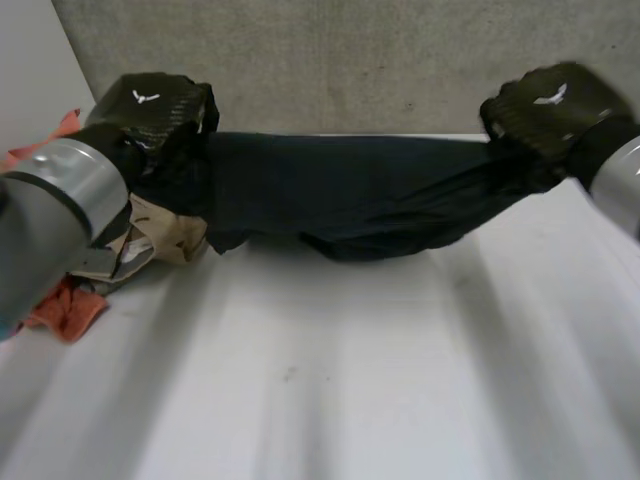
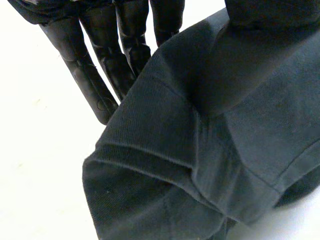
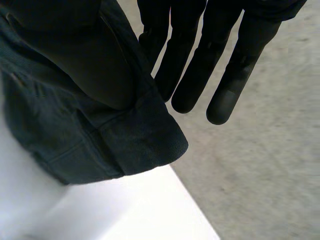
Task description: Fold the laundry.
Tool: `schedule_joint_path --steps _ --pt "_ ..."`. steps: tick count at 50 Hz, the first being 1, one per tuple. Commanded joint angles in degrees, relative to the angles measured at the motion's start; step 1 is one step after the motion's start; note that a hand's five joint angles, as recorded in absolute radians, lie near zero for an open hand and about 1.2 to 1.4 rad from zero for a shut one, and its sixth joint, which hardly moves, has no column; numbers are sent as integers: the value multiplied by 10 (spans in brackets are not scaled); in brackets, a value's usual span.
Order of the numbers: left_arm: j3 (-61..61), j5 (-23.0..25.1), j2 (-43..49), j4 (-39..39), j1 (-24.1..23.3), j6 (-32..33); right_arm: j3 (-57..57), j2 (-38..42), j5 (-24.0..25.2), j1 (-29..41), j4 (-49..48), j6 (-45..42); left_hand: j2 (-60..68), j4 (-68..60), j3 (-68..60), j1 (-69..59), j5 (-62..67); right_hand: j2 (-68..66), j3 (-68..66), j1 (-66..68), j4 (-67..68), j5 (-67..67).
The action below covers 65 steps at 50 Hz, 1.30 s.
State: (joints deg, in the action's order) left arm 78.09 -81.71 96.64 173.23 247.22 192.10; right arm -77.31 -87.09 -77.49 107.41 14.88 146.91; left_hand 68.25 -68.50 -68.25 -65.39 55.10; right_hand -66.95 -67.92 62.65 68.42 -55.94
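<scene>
A: Status of fold: not begun, in my judgement; the dark garment (image 1: 340,205) hangs stretched between the two hands over the far side of the table (image 1: 330,380); no crease or laid-over panel is visible.

B: Hands?

A: Left hand (image 1: 155,110) grasps one end; in its wrist view the cloth is bunched against the palm side under the thumb, with the fingers (image 2: 90,85) straight beside it. Right hand (image 1: 550,105) grasps the other end the same way; thumb pressed on the cloth, fingers (image 3: 190,75) straight just beyond a stitched hem (image 3: 145,135).

B: Look of the garment?

A: Black or very dark navy, twill-like weave, seams and a folded hem showing; taut along the upper edge; the lower part sags in loose folds and hangs clear of the table.

B: What is left?

A: Laying it flat, smoothing, then every fold; a pile of other clothes (image 1: 150,240), beige and orange, waits by the left arm.
</scene>
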Motion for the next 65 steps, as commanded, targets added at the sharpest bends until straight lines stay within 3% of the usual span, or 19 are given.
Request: schedule_joint_path --steps 1,8,12,15,21,24,30,42,50,54,58,65 --pt "-1 31 -1 -36 3 -7 12 -4 -6 -14 50 0 117 -115 -117 -146 149 -130 -121 173 116 -141" --pt "-64 30 151 -31 2 -1 30 120 -10 -10 42 2 117 -115 -117 -146 149 -130 -121 173 116 -141" --pt "-182 26 233 5 3 -1 91 174 -42 -9 -34 43 117 -115 -117 -146 149 -130 -121 173 116 -141" --pt "-273 23 272 88 3 -9 133 191 -70 -9 -112 75 117 -115 -117 -146 149 -130 -121 173 116 -141" --pt "-340 3 278 357 -3 -29 175 192 -118 -10 -413 138 117 -115 -117 -146 149 -130 -121 173 116 -141" --pt "-340 -13 276 395 -2 -52 165 192 -116 -9 -498 136 117 -115 -117 -146 149 -130 -121 173 116 -141" --pt "-319 -18 274 339 -3 -73 149 194 -101 -9 -452 135 117 -115 -117 -146 149 -130 -121 173 116 -141" --pt "-92 -14 268 238 -9 -64 -10 224 -77 2 -305 131 117 -115 -117 -146 149 -130 -121 173 116 -141" --pt "-9 -15 299 132 -16 20 -102 257 -80 19 -246 79 117 -115 -117 -146 149 -130 -121 173 116 -141" --pt "-5 -15 293 119 -17 45 -118 255 -80 18 -248 77 117 -115 -117 -146 149 -130 -121 173 116 -141" --pt "-13 -20 294 120 -14 46 -118 257 -85 20 -250 77 -374 376 374 345 -342 -130 -121 173 116 -141" --pt "41 -13 240 112 -16 47 -121 260 -103 20 -260 78 -367 369 367 338 -335 -130 -121 173 116 -141"
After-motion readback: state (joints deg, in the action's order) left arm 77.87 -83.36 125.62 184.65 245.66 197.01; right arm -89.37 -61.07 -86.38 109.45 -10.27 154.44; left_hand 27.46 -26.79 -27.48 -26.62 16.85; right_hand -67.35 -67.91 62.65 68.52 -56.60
